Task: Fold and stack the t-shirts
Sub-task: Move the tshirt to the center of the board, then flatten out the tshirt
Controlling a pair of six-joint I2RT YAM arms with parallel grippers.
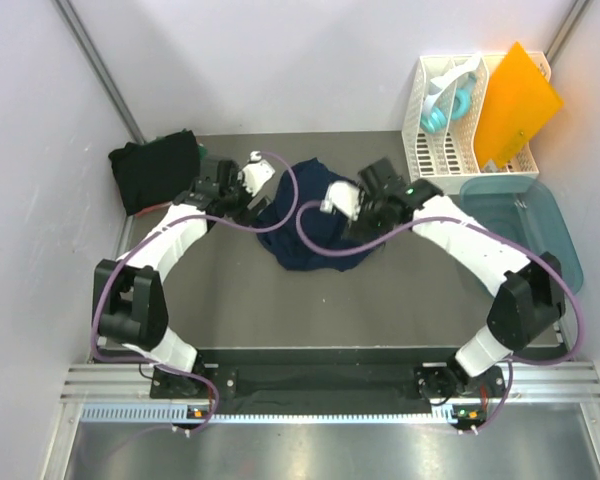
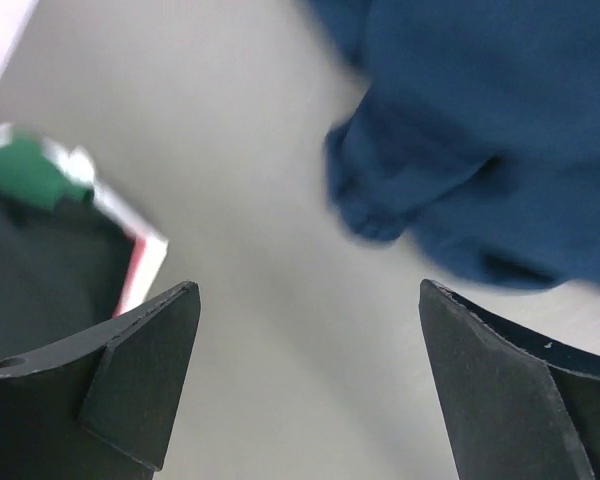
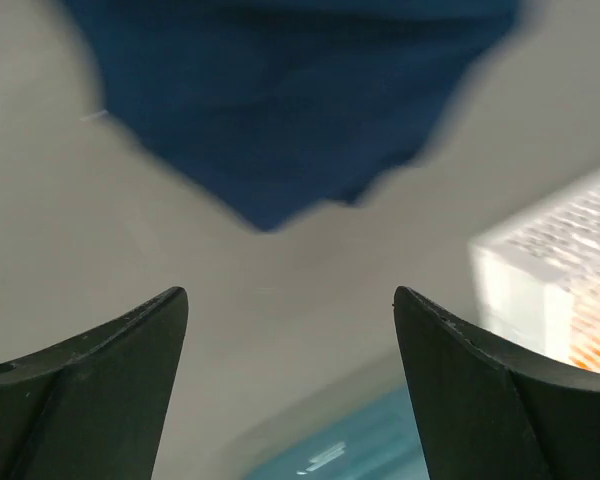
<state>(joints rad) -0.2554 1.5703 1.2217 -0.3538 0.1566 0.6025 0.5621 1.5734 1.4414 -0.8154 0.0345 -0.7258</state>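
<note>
A navy blue t-shirt (image 1: 315,228) lies crumpled on the grey table (image 1: 380,310), between my two grippers. It fills the upper right of the left wrist view (image 2: 480,130) and the top of the right wrist view (image 3: 300,100). A pile of black t-shirts (image 1: 155,170) sits at the back left; in the left wrist view the pile (image 2: 35,270) shows a green fold. My left gripper (image 1: 248,205) (image 2: 308,290) hangs open over bare table beside the navy shirt's left edge. My right gripper (image 1: 365,210) (image 3: 290,292) is open too, at the shirt's right edge, holding nothing.
A white slotted rack (image 1: 445,125) (image 3: 550,280) holding an orange folder (image 1: 515,100) stands at the back right. A teal plastic tub (image 1: 525,225) (image 3: 380,445) sits just in front of it. Pale walls close in the left, back and right sides.
</note>
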